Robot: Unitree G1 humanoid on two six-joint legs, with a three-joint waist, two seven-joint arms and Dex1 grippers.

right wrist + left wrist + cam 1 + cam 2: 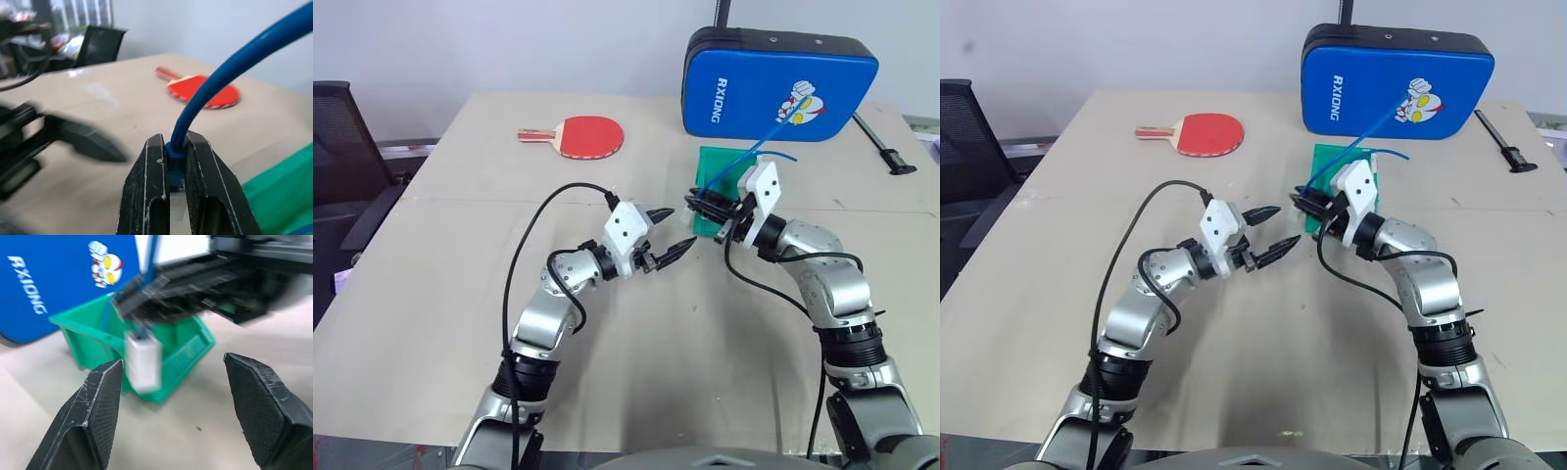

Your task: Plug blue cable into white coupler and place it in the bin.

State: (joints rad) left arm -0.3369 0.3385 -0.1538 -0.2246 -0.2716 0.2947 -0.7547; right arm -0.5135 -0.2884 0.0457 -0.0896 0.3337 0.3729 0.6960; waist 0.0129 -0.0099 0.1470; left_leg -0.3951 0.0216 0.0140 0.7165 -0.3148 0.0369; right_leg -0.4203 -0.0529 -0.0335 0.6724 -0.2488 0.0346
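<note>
Right gripper [177, 161] pinches the blue cable [234, 68] at its plug end, above the table in front of the bin [713, 211]. In the left wrist view the white coupler [143, 361] hangs from that plug. Just beside it, the left gripper [672, 233] stands spread and empty. Toward the table's [440, 294] far edge lie a red paddle [587, 135] and a blue padded case [773, 83].

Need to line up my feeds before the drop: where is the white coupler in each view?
Left eye: not discernible at the right gripper.
Right eye: likewise hidden.
Left wrist: white coupler hangs from the blue cable, centre.
Right wrist: white glimpse below the plug.
Shared landmark: the bin.
</note>
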